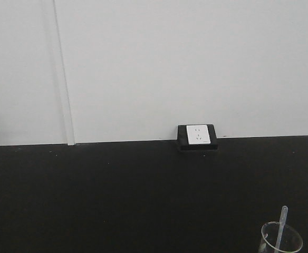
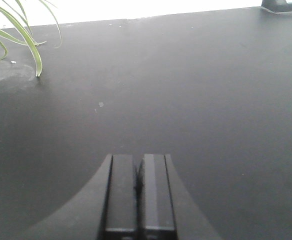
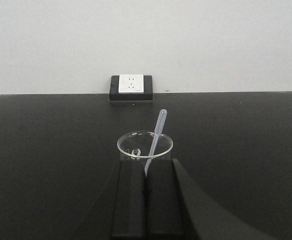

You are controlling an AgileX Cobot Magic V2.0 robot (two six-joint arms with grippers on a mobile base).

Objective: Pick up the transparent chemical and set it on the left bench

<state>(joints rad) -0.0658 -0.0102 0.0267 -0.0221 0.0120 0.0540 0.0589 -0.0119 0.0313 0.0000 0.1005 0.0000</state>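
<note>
Beaker (image 3: 137, 150) sits just ahead of right gripper (image 3: 145, 165), jaws together; advancing like that could knock it over. Left gripper (image 2: 137, 160) likewise together.

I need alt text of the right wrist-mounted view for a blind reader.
A clear glass beaker with a colourless dropper leaning in it stands on a black bench, just beyond the closed right pincer. Behind, a white socket sits against a white wall.
</note>
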